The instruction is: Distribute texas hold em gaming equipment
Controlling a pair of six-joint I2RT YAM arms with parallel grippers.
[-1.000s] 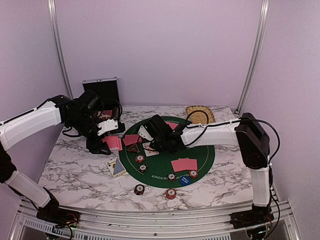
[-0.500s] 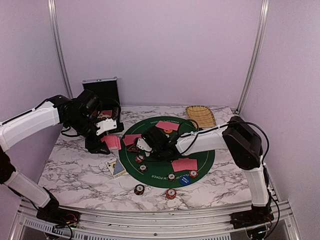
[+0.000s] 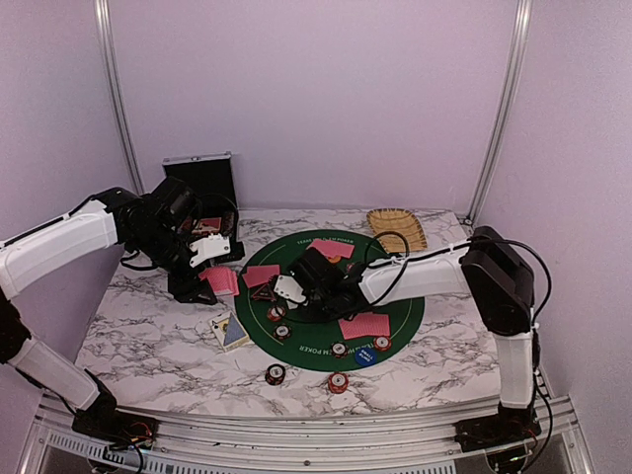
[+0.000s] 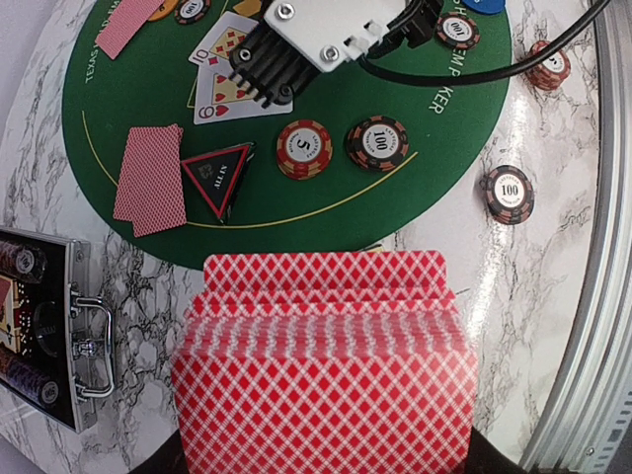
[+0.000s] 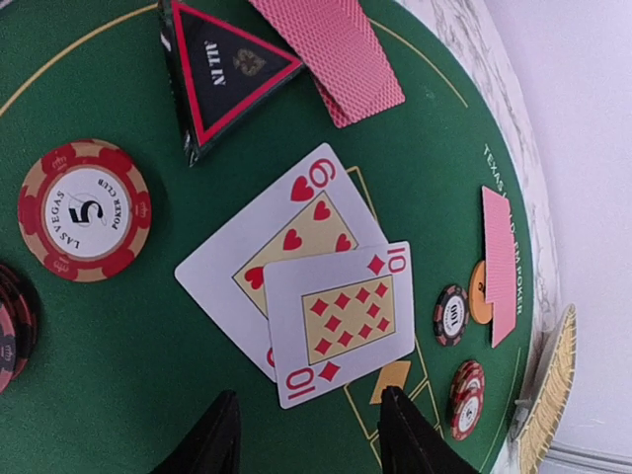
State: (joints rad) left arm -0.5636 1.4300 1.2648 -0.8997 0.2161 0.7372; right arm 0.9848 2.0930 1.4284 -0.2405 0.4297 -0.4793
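Texas hold em gaming equipment lies spread over a round green mat (image 3: 407, 314) on the marble table (image 3: 138, 321). We see the left gripper (image 3: 219, 280) closed on a deck (image 4: 321, 365) of red-backed playing cards, its top edges slightly staggered, held above the table's left part just off the mat's edge. The right gripper (image 5: 308, 434) hangs low over the mat's left half with its jaws apart and nothing between them. Its two fingers (image 5: 212, 439) frame the near edge of a ten of diamonds (image 5: 341, 318), which lies face up and overlaps a six of hearts (image 5: 267, 247). We cannot tell whether the fingers touch the mat.

Just beside these two cards sits the black triangular marker (image 5: 222, 69), red-edged, with a pair of face-down cards (image 5: 331, 44) just beside it. A red-and-tan chip marked 5 (image 5: 84, 209) lies near the marker, and a dark chip marked 100 (image 4: 376, 142) rests just beside that one. Farther across the mat, an orange button disc (image 5: 478, 296) peeks from under another face-down card (image 5: 499, 259).

In the top view a blue button disc (image 3: 365, 355) lies at the mat's near edge, and two chips (image 3: 275, 374) lie on the bare table in front of it. A silver case (image 3: 202, 178) stands open beyond the left gripper, and a woven tray (image 3: 395, 227) lies at the mat's far right.
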